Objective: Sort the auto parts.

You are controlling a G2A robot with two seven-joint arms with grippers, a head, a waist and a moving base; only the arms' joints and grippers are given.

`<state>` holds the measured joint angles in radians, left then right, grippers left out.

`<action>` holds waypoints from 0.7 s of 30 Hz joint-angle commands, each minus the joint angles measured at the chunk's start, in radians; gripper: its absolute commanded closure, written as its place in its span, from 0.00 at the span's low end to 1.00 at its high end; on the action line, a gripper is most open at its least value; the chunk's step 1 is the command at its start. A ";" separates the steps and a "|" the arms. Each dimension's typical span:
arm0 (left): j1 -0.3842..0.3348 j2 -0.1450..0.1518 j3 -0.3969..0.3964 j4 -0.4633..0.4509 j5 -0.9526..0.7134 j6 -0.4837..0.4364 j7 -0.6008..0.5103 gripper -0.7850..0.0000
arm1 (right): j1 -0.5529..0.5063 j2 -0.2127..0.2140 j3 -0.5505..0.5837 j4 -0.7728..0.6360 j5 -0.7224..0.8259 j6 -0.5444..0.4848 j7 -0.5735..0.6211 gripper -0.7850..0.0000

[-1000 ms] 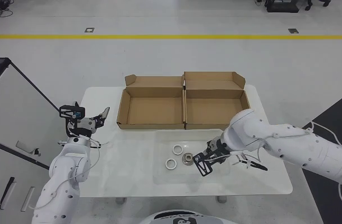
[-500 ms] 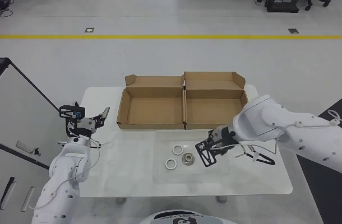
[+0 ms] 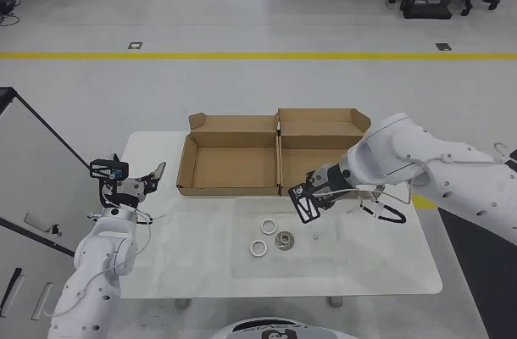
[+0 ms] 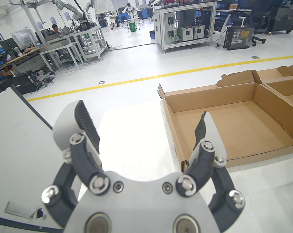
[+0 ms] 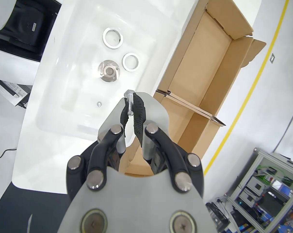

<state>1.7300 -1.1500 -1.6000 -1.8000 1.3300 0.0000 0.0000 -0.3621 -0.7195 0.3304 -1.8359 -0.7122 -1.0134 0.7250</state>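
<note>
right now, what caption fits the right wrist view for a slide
Right gripper shut on a bolt over the tray holding two rings and a flanged hub, beside open cardboard boxes.

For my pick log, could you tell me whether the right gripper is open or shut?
Shut: the right gripper clamps a bolt by its threaded shank.

- Holds the left arm bent off the left edge of the counter, wrist raised and level.
- Spreads the left jaws wide apart.
- Holds the right arm in from the right, above the counter's far side, wrist tipped down.
- Pinches the right jaws on 1 bolt, its hex head at the tips.
</note>
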 commanded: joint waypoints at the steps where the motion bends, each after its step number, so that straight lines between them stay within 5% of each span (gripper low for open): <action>1: 0.000 0.000 0.000 0.000 0.000 0.000 0.000 0.00 | 0.017 -0.016 -0.004 0.014 -0.005 0.001 -0.032 1.00; 11: 0.000 0.000 0.000 0.000 0.000 0.000 0.000 0.00 | 0.123 -0.074 -0.054 0.098 -0.008 0.001 -0.200 1.00; 21: 0.000 0.000 0.000 0.000 0.000 0.000 0.000 0.00 | 0.232 -0.078 -0.115 0.147 0.011 0.001 -0.434 1.00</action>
<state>1.7300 -1.1500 -1.6000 -1.8000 1.3300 0.0000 0.0000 -0.1408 -0.7991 0.2194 -1.6911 -0.7021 -1.0123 0.3179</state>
